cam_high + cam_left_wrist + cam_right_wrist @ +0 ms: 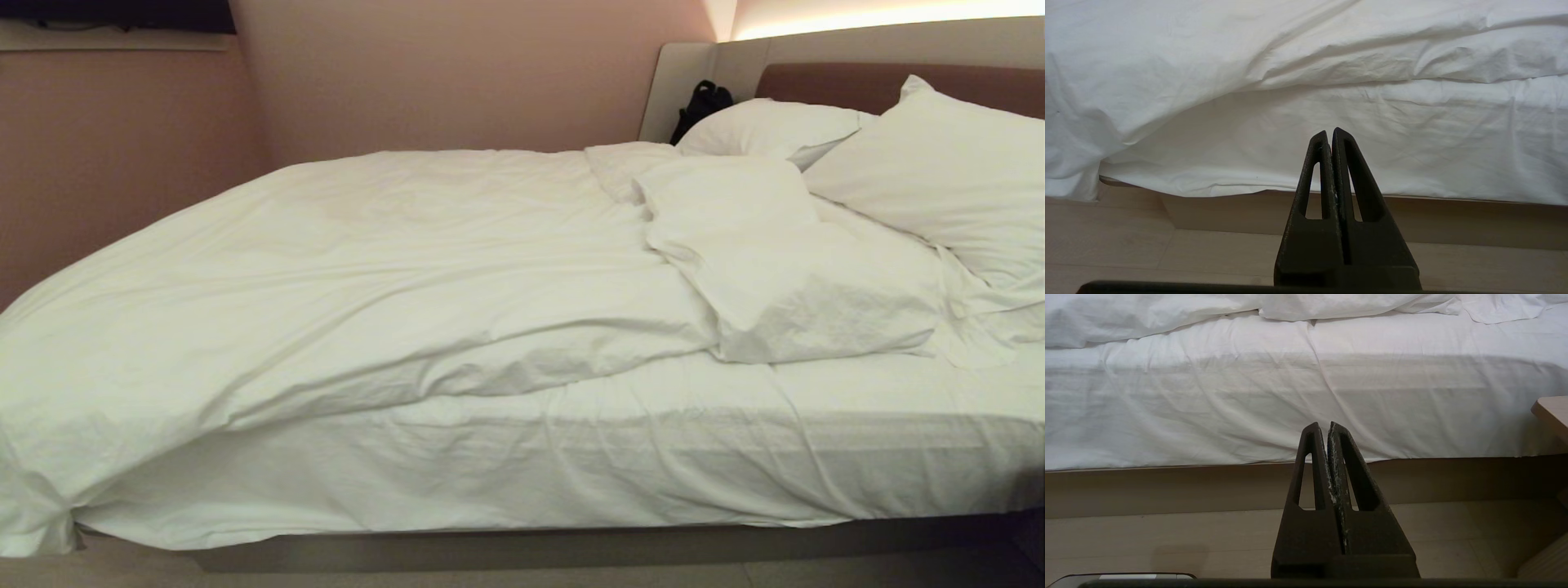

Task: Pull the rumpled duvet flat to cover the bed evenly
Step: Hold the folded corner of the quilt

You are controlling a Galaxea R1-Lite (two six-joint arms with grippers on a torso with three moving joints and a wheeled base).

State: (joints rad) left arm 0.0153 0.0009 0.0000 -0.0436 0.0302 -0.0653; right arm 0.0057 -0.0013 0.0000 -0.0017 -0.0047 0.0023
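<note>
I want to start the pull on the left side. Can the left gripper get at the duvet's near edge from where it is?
Probably yes. The left gripper, shut and empty, points at the bed with nothing between it and the duvet edge.

Bed (571,547) foot at head view's left edge

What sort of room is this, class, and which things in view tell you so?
Most likely a bedroom, perhaps a hotel room: a wide bed with a rumpled white duvet, pillows against a brown padded headboard, lit from above.
</note>
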